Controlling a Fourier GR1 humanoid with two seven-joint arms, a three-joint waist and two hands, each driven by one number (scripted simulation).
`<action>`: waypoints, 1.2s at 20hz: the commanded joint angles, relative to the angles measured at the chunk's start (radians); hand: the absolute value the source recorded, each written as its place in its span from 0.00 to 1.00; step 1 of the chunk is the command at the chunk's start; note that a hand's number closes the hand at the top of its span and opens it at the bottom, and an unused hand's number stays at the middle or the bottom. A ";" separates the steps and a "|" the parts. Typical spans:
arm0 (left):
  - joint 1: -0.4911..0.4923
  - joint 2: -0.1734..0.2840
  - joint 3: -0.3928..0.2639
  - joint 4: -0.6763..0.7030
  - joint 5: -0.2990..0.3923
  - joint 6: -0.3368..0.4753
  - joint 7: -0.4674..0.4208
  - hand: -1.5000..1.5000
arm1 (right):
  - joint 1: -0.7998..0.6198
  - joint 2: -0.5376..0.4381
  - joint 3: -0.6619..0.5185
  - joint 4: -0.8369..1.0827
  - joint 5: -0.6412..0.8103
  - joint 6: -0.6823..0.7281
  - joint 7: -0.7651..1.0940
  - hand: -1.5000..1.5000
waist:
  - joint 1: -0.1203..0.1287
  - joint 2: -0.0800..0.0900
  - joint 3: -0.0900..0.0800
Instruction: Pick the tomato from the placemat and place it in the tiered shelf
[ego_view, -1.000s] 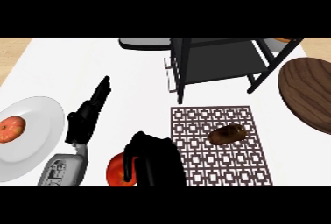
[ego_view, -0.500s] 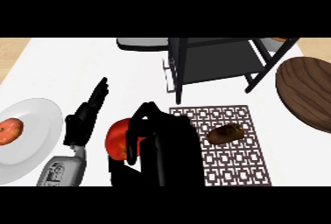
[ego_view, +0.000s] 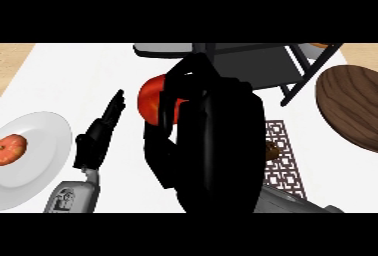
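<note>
Tomato gripped in raised right robot hand, near shelf.

Red tomato held in fingers, near dark tiered shelf

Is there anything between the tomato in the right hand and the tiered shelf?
Nothing visible. The right hand holds the tomato just short of the tiered shelf, with only bare counter showing between them, though the hand itself hides part of that stretch.

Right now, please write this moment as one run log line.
phase: carry | right hand: shut on tomato, raised | left hand: open, resting | tiered shelf: tomato not yet inside
</note>
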 joint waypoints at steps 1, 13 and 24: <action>0.021 0.023 0.020 -0.017 0.031 -0.033 -0.002 0.50 | -0.123 0.013 -0.087 0.041 -0.010 0.106 0.207 1.00 | 0.011 0.001 0.000; -0.029 0.023 0.031 0.039 0.021 -0.025 -0.009 0.50 | -0.219 -0.023 -0.397 0.222 0.031 0.136 -0.081 1.00 | 0.004 0.008 0.001; 0.009 0.021 0.016 -0.011 0.005 -0.020 -0.015 0.50 | -0.198 -0.053 -0.435 0.404 0.122 0.045 -0.255 1.00 | 0.010 0.009 0.001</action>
